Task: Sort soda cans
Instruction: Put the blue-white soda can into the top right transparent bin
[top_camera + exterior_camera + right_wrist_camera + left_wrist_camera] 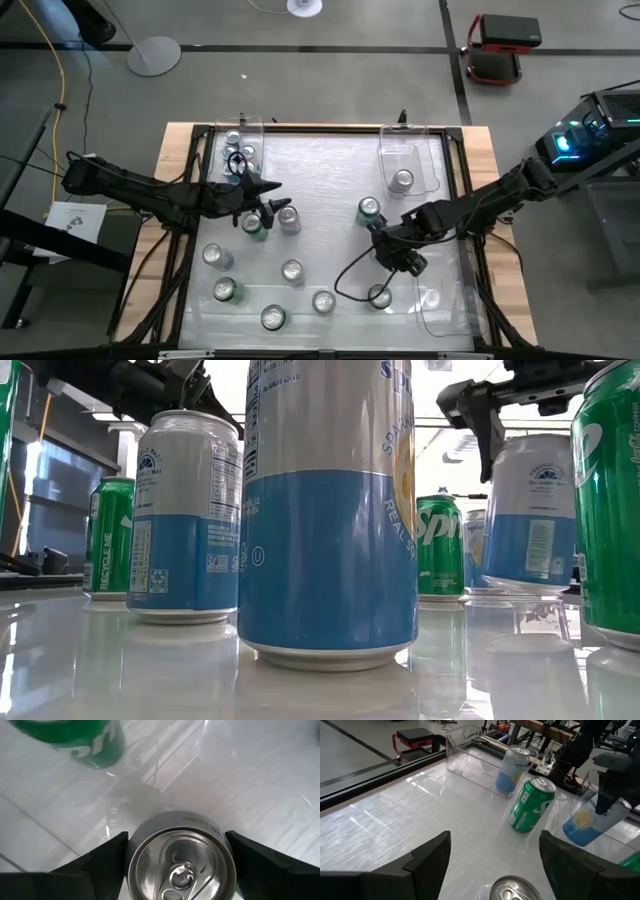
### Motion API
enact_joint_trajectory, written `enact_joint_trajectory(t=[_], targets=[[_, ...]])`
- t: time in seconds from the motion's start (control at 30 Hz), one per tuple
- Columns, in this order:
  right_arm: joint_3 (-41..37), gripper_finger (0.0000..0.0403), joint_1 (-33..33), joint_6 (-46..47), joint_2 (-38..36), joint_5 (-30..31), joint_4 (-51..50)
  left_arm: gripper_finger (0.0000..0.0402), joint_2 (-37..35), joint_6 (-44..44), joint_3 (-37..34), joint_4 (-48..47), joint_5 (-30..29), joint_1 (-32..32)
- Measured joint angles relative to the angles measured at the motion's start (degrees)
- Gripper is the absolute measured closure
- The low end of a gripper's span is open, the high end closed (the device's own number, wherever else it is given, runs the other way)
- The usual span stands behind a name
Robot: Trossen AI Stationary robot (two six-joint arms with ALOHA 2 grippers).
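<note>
Silver was the top of the can (pixel 180 862) that sat right in my right claw (pixel 383 240), seen from just above. That can hung tilted just above the table (pixel 320 170). I could not tell if the claw was squeezing it or letting it go. Just past the claw stood a green can (pixel 369 209), close but not touching. Farther on the same way was a clear bin (pixel 440 165) with one can (pixel 402 180) inside it.

My left claw (pixel 272 197) hung open over the table, with nothing in it. Its two dark fingers (pixel 427 857) stood wide apart. Low between them I saw another can top (pixel 512 890), and the claw was not touching it. Ahead of that claw, across the white table, a second green can (pixel 531 804) stood well apart from it.

More cans (pixel 291 270) stood in a loose bunch away from both claws, nearer the front edge of the table. From down low, a blue and white can (pixel 328 510) filled most of my view.
</note>
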Motion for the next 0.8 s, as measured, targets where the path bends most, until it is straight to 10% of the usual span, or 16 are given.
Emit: enact_joint_trajectory(t=[0.8], targets=[[0.16,0.0102,-1.59,8.32,5.51,-8.72,5.94,0.0122,-0.01,-0.02,0.00,0.01,0.02,0.01]])
